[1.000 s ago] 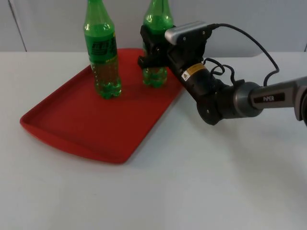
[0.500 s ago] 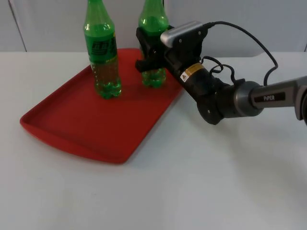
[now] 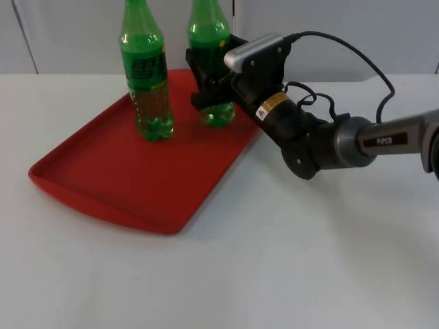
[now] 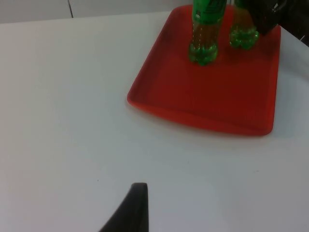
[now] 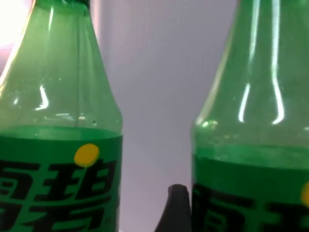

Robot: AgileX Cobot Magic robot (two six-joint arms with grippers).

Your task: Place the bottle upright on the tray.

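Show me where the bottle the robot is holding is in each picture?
Top view: the held bottle stands at the red tray's far edge, in the right gripper.
Left wrist view: its base by the tray's far rim.
Right wrist view: the nearer bottle.
Shared landmark: the other bottle.

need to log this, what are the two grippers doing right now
Right gripper: jaws shut on the right-hand green bottle, upright on the red tray.
Left gripper: waits above the white table; state cannot be told.
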